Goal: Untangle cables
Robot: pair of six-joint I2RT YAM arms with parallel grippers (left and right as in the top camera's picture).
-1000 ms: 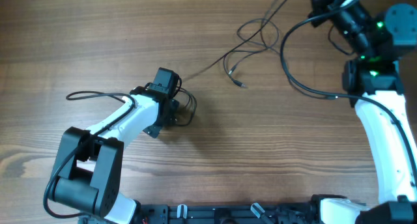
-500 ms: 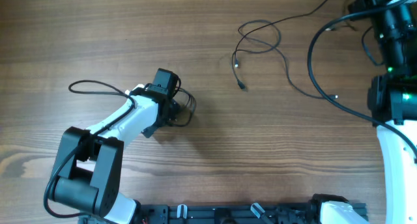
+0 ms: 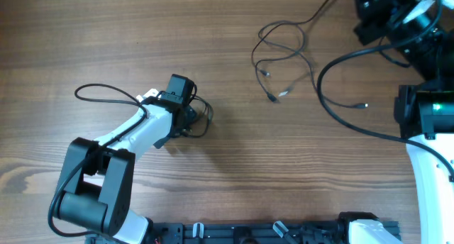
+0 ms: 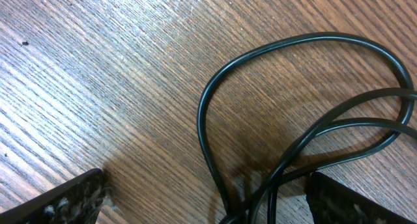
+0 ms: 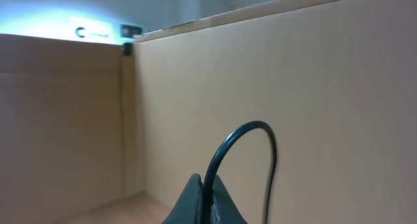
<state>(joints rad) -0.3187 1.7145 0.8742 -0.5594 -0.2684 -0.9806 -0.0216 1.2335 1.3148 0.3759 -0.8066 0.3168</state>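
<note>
Thin black cables (image 3: 284, 49) lie in loose loops at the upper middle of the table, with small plug ends (image 3: 272, 98) below them. One strand runs up toward my right gripper (image 3: 365, 6) at the top right. In the right wrist view that gripper (image 5: 208, 188) is shut on a cable (image 5: 225, 149) that arcs up out of the jaws. Another cable loop (image 3: 204, 116) lies at my left gripper (image 3: 193, 118). In the left wrist view the left gripper (image 4: 212, 204) is open, its fingertips wide apart, with the cable loops (image 4: 205, 113) lying on the wood between them.
Thick black arm wires curve across the right side (image 3: 323, 88) and loop out left of the left arm (image 3: 99, 91). The right wrist view faces tan board walls (image 5: 313, 87). The table is brown wood (image 3: 234, 180).
My right arm has swung at the top right with the cable in its jaws. The loose loops and plug ends in the middle have shifted slightly right and down. The left arm has barely moved.
</note>
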